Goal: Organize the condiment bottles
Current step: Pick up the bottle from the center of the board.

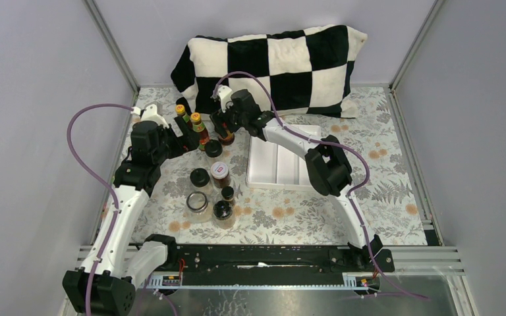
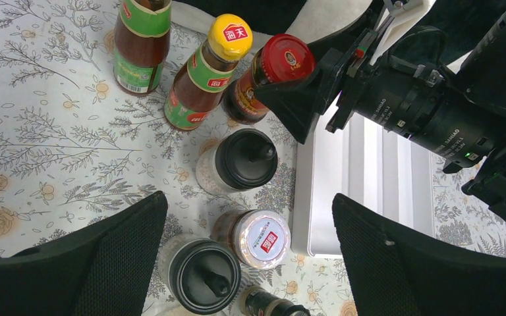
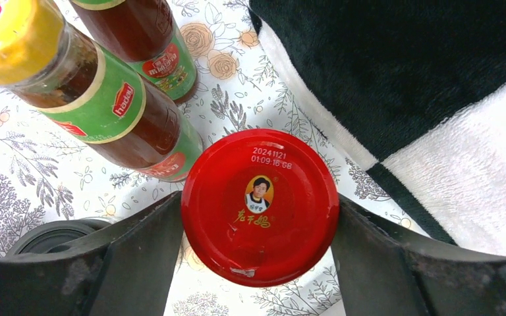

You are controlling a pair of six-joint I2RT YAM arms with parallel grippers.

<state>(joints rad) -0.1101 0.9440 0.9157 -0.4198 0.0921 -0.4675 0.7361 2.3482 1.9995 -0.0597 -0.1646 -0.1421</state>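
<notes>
Bottles (image 1: pixel 212 176) cluster on my floral worktop (image 1: pixel 342 210) beside a ridged white tray (image 1: pixel 278 164). Left wrist: my left claw (image 2: pixel 247 197) gapes wide above round black caps (image 2: pixel 245 158). Right wrist: my right claw (image 3: pixel 260 201) flanks the glossy red-lidded jar (image 3: pixel 260 224); grip, I cannot tell.

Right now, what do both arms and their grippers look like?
The left arm and right arm have white links with black joints; a purple cable runs along each. The left gripper and right gripper have broad black fingers, finely textured.
</notes>
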